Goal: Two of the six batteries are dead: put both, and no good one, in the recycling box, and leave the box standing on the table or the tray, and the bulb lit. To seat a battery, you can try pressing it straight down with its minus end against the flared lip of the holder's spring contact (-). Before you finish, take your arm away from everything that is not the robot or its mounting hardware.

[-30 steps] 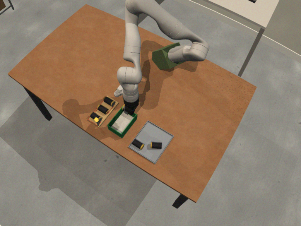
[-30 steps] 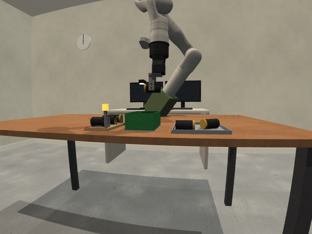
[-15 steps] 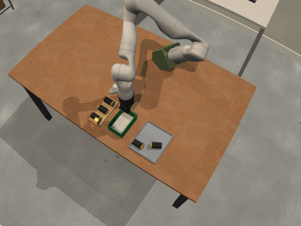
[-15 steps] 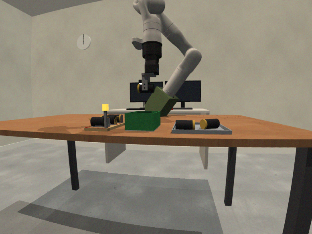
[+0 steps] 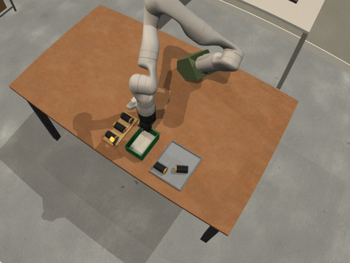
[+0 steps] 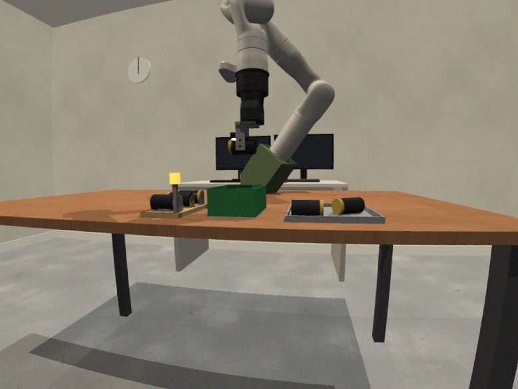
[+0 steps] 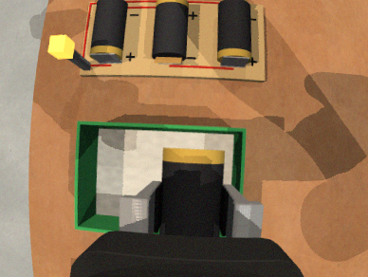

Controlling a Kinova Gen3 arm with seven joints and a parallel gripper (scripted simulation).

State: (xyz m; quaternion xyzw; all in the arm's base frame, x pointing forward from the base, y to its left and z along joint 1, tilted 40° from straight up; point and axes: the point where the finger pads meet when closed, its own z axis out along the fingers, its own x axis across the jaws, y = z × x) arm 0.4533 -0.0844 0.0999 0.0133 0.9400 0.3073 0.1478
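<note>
My gripper is shut on a black battery with a yellow end and holds it level, well above the green recycling box. The box stands upright on the table; its pale floor shows nothing lying in it. Left of it the holder board carries three batteries. The bulb at the board's end glows yellow. Two more batteries lie on the grey tray.
The arm's green base block stands at the table's far side. The box and tray sit near the table's front edge. Monitors stand on a desk behind the table.
</note>
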